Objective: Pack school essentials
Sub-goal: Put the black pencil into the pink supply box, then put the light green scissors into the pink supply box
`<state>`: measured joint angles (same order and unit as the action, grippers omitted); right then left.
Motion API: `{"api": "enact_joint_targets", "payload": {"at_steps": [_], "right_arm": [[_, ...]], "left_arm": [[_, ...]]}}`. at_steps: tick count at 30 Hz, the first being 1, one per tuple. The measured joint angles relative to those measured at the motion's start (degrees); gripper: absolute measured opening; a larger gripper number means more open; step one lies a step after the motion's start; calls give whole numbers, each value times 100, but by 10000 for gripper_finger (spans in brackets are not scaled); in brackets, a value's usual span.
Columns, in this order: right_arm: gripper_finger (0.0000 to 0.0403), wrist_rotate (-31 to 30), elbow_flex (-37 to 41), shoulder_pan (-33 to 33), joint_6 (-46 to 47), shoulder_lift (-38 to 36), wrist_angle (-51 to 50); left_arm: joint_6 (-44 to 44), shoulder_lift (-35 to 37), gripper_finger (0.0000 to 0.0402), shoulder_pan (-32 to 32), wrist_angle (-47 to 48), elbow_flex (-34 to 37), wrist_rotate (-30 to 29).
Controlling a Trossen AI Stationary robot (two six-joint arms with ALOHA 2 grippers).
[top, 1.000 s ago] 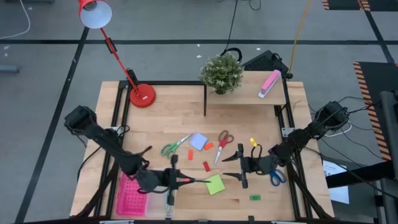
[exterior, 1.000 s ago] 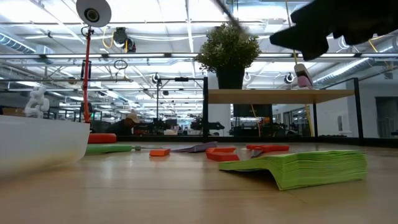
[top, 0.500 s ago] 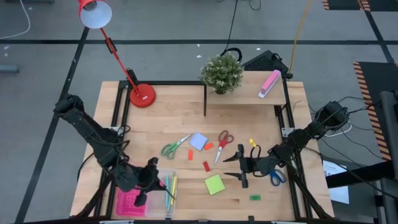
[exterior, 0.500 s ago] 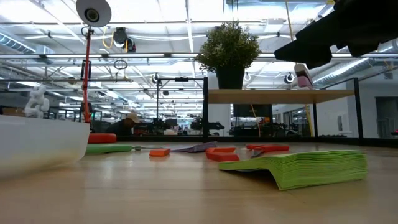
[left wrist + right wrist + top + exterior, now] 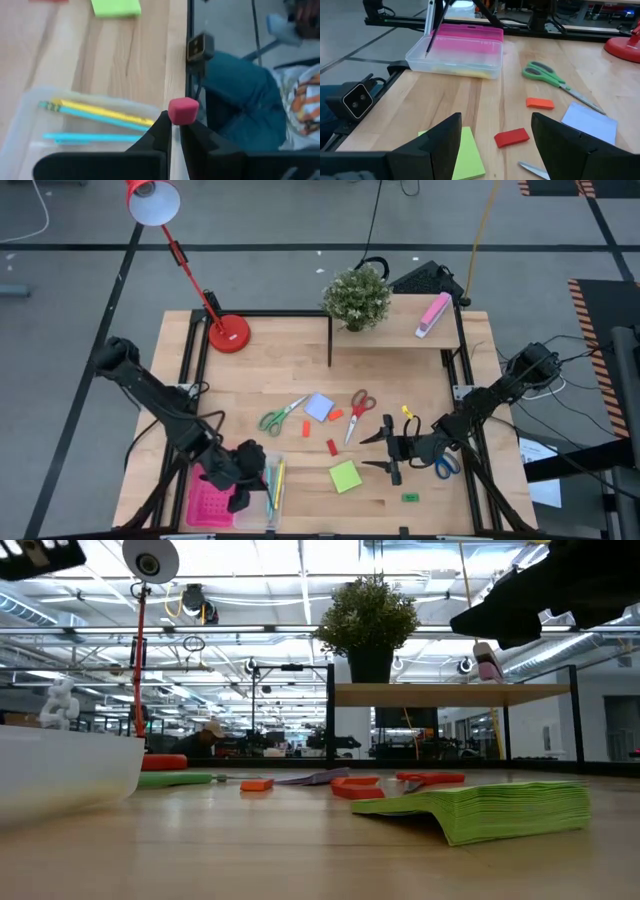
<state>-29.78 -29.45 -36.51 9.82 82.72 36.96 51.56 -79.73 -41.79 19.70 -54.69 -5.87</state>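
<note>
Our left gripper (image 5: 245, 480) hangs over the clear box (image 5: 262, 502), its fingers (image 5: 162, 131) pressed together around a pencil whose pink eraser end (image 5: 183, 110) pokes up between them. In the box lie a yellow pencil (image 5: 102, 113) and a blue pen (image 5: 85, 137). Our right gripper (image 5: 378, 450) waits spread wide near the green pad (image 5: 346, 476).

High view straight down over the whole table (image 5: 300, 370), low view level across it from tabletop height, wrist views close, all sharing the green pad (image 5: 346, 476).
</note>
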Motion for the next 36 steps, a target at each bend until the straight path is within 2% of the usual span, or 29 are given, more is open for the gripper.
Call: {"api": "enact_joint_targets", "payload": {"at_steps": [9, 17, 20, 30, 36], "right_arm": [[233, 0, 0, 2, 0, 0, 1], [233, 0, 0, 0, 0, 0, 1], [233, 2, 0, 0, 0, 0, -1], [233, 2, 0, 0, 0, 0, -19], [233, 2, 0, 2, 0, 0, -38]], "left_arm": [[-41, -312, 32, 166, 139, 1, 273], [297, -509, 37, 302, 88, -1, 589], [298, -513, 57, 331, 121, -1, 522], [283, -518, 165, 364, 503, -1, 109], [148, -518, 178, 364, 560, -1, -186]]}}
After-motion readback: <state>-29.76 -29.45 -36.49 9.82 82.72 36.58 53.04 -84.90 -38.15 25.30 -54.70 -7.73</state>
